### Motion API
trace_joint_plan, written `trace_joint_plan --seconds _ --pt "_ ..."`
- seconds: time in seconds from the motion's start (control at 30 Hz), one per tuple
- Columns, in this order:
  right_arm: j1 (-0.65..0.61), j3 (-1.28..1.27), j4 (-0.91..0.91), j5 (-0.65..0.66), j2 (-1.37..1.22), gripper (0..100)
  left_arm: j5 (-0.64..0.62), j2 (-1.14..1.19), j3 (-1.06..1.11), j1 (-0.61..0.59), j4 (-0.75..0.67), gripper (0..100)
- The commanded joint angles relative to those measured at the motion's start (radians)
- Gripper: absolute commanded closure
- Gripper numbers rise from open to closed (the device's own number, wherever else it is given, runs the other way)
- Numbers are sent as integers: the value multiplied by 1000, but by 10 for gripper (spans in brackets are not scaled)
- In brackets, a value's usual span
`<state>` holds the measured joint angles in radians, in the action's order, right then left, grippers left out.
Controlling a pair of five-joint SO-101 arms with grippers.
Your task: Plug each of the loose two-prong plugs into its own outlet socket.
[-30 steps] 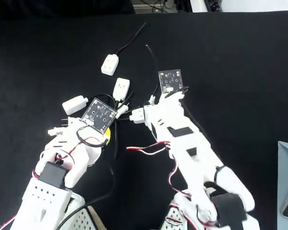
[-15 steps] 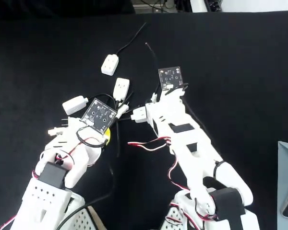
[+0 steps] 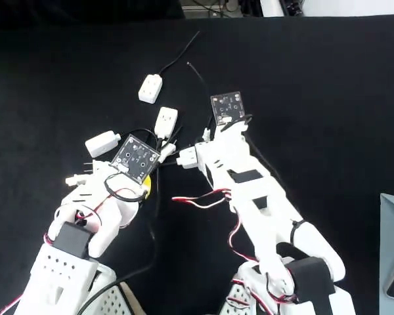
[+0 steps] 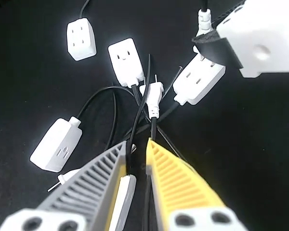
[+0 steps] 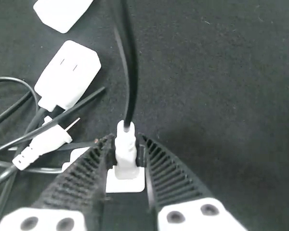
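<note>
Clustering on the table in the high view, sockets and light, stiff plugs lie tangled; by the left wrist view the left gripper nips a limp cord behind a loose plug; by the right wrist view the right gripper clamps a plug's body, the surest hold, at a socket.

White outlet socket on black table, apart from cord tangle.

table plain black | outlet sockets white | plug white, cords black | left gripper grey and yellow, ridged | right gripper black, ridged | arms white, wires red and white
</note>
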<state>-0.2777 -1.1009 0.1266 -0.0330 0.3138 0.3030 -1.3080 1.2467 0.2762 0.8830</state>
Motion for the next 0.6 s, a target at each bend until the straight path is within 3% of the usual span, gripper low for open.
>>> trace_joint_plan --seconds 0.0,0.37,0.57 --pt "-20 16 -9 54 1 986 0 -11 -7 5 3 921" --pt "-20 82 146 48 1 986 0 -11 -5 5 3 923" --pt "-20 162 273 -143 1 986 0 -11 -5 5 3 923"
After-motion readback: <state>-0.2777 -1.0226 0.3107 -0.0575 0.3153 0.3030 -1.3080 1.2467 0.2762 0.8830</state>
